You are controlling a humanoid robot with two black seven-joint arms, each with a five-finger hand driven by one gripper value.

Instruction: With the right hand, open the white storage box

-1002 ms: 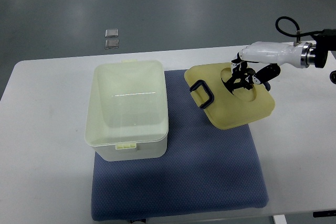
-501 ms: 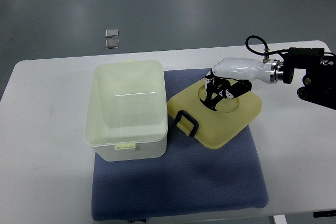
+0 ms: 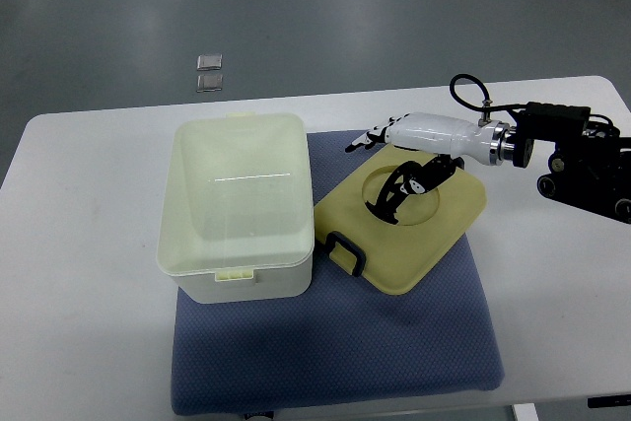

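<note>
Right hand [image 3: 399, 170] hovers over the lid [image 3: 404, 224], fingers spread, gripping nothing. Lid lies flat on the mat [image 3: 335, 342], just right of the open box [image 3: 239, 206]. Looks light, stiff, slick plastic; its dark handle [image 3: 343, 246] offers the surest hold.

Storage box [image 3: 240, 206]: white, open-topped, stands on the blue mat [image 3: 335, 342] toward the table's left side, a latch tab on its near rim.
Lid [image 3: 404, 229]: pale yellow, lies flat on the mat just right of the box, its dark handle [image 3: 344, 248] at the corner nearest the box.
Right hand [image 3: 394, 160]: arm enters from the right edge; fingers spread, one above the lid's round recess, the other past the lid's far-left edge, holding nothing.
Table [image 3: 79, 293]: white, the mat covering its middle and reaching the near edge.
Floor [image 3: 296, 17]: grey, two small square pieces [image 3: 209, 72] beyond the table's far edge.
</note>
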